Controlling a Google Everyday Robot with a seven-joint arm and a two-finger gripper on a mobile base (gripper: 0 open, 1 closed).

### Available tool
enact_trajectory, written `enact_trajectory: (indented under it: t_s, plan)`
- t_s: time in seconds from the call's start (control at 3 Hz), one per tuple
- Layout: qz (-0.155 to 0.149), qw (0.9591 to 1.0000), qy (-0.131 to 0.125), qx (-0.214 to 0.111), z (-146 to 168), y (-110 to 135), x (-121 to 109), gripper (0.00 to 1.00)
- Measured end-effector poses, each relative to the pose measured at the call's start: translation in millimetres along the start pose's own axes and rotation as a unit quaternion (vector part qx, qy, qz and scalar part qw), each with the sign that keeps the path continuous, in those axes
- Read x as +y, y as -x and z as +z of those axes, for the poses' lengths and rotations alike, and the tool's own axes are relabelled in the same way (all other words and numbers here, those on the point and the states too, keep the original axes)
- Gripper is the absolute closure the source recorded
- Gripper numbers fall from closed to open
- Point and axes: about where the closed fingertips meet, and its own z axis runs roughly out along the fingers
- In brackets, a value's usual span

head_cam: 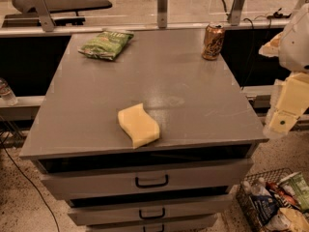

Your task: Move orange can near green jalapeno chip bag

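A small orange-copper metal drink can with a silver top stands upright at the far right corner of a flat grey cabinet top, close to both its back and right edges. A flat, crinkled green jalapeno chip bag with pale lettering lies at the far left corner of the same surface, well apart from the can, with bare grey top between them. A wavy pale-yellow sponge lies near the front edge, roughly midway across and apart from both.

The robot's pale, blocky arm enters from the right edge of the camera view, beyond the cabinet's right side. What appears to be its gripper hangs at the arm's lower end, off the surface and nearer the front than the can, touching nothing. I cannot tell whether it is open or closed.

Below the top are grey drawers with dark handles. A wire basket holding snack packets sits on the floor at lower right.
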Motion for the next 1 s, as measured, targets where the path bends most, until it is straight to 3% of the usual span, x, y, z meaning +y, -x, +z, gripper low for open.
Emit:
enact_trajectory:
  t_s: [0.33, 0.67, 1.0]
  plan:
    - [0.000, 1.0000, 0.000, 0.000, 0.0, 0.0, 0.0, 0.00]
    - [-0.008, 0.9993, 0.007, -0.035, 15.8, 11.6, 2.3, 0.00]
    - [-0.037, 0.9957, -0.005, -0.085, 42.5, 32.9, -34.0, 0.00]
